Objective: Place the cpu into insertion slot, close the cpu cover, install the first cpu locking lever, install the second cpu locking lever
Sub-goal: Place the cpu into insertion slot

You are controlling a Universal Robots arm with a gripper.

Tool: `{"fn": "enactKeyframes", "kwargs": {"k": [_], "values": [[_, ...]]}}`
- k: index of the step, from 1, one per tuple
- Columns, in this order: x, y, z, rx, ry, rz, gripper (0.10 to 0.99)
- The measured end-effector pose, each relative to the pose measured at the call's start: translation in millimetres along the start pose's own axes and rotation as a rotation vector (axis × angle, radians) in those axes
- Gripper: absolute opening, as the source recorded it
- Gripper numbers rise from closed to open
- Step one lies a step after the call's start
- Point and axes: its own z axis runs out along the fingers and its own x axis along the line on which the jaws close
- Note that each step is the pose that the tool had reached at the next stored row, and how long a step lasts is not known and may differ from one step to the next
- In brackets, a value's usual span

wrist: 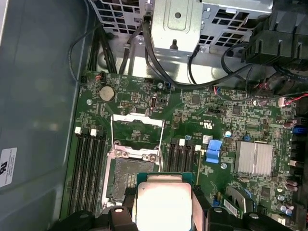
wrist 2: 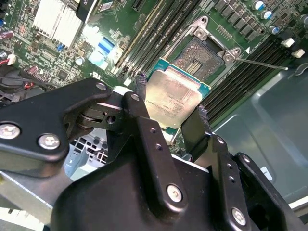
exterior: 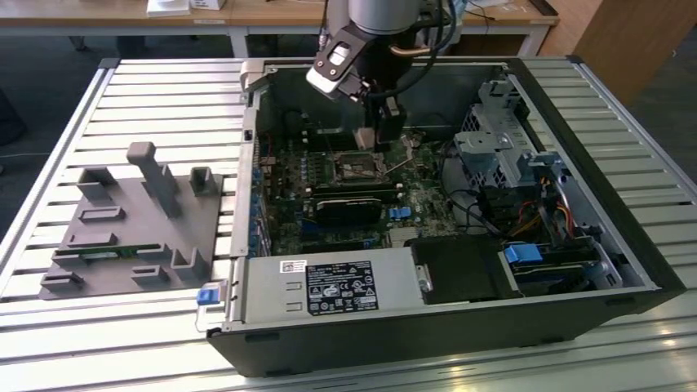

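Item: the cpu (wrist 2: pixel 177 98), a thin square chip with a dull metal top on a green edge. It is clear of any surface, gripped on two opposite edges by the claw (wrist 2: pixel 171 99), whose black fingers (wrist 2: pixel 140 84) press against those edges. In the first wrist view the cpu (wrist: pixel 163 206) hangs above the near edge of the insertion slot (wrist: pixel 126 177), overlapping it only in part. It is not seated.

Handling, as a judgement: the chip is light and rigid, so a modest clamp should carry it. The smooth lid offers little friction. The underside and the slot's contact field look fragile. The edge grip now in use seems the correct hold, since it leaves both faces untouched. Any tilt or sideways offset at set-down could damage the contacts.

Surroundings: the cpu cover (wrist: pixel 137 118) stands swung open on the far side of the slot, leaving the dark centre exposed. One thin locking lever (wrist 2: pixel 262 64) lies released, pointing away from the slot's corner. The slot sits between two banks of memory slots (wrist: pixel 89 168) on the motherboard (wrist: pixel 192 120). In the exterior view the claw (exterior: pixel 384 137) reaches down into the open case (exterior: pixel 436 339), which lies toward the bench's (exterior: pixel 163 90) edge on the exterior view's right.
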Motion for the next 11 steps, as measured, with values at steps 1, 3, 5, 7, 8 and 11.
{"fn": "enactKeyframes", "kwargs": {"k": [1,3,5,7,8,11], "values": [[0.0,-0.1,1.0,0.000,0.0001,0.000,0.537],[0.1,-0.2,3.0,0.000,0.0002,0.000,0.537],[0.4,-0.4,5.7,0.000,0.0001,0.000,0.537],[0.8,-0.6,9.1,0.000,0.0000,0.000,0.537],[0.9,-0.7,10.9,0.000,-0.0001,0.000,0.537],[1.8,-0.9,15.4,0.000,-0.0001,0.001,0.537]]}}
